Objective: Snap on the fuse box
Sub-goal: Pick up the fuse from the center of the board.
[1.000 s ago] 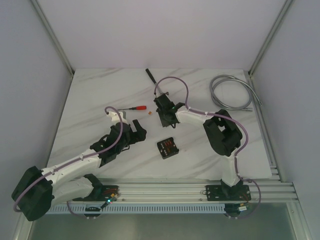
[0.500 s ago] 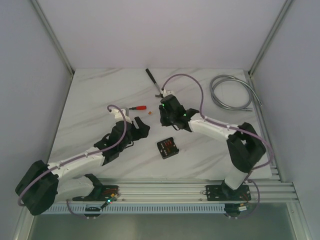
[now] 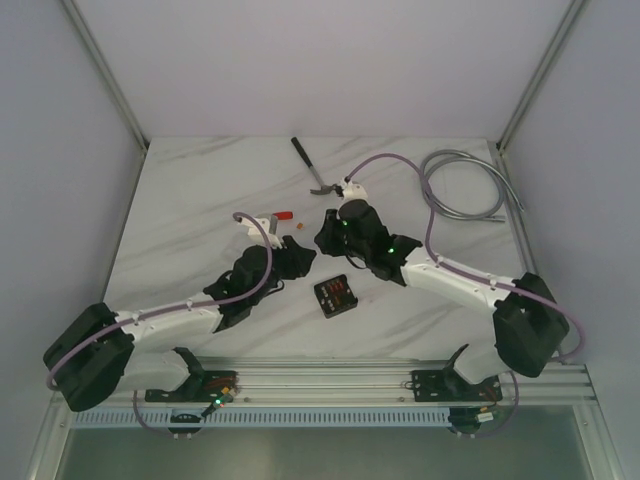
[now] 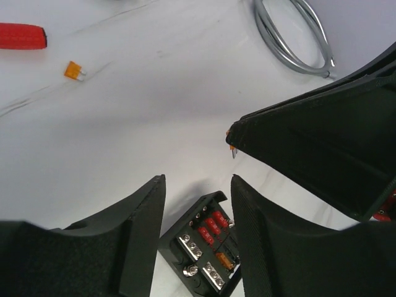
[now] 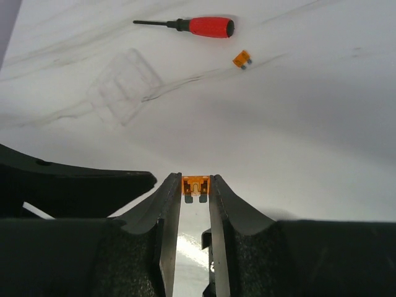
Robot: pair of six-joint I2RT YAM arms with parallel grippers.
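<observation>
The right gripper (image 5: 195, 193) is pinching one orange fuse (image 5: 195, 185). The left gripper (image 4: 197, 189) is hanging part-open and empty, just beside the one fuse box (image 4: 201, 253). Beyond are lying one loose fuse (image 5: 242, 59), one screwdriver (image 5: 204, 26) and one clear lid (image 5: 124, 83).

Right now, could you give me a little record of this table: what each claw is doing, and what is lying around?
left gripper: open, empty, near the fuse box, not touching it
right gripper: shut on a small orange fuse at its fingertips
fuse box: on the marble table, uncovered, red fuses in its slots
loose orange fuse: on the table by the red-handled screwdriver
clear plastic cover: flat on the table
grey cable: coiled, far right corner
</observation>
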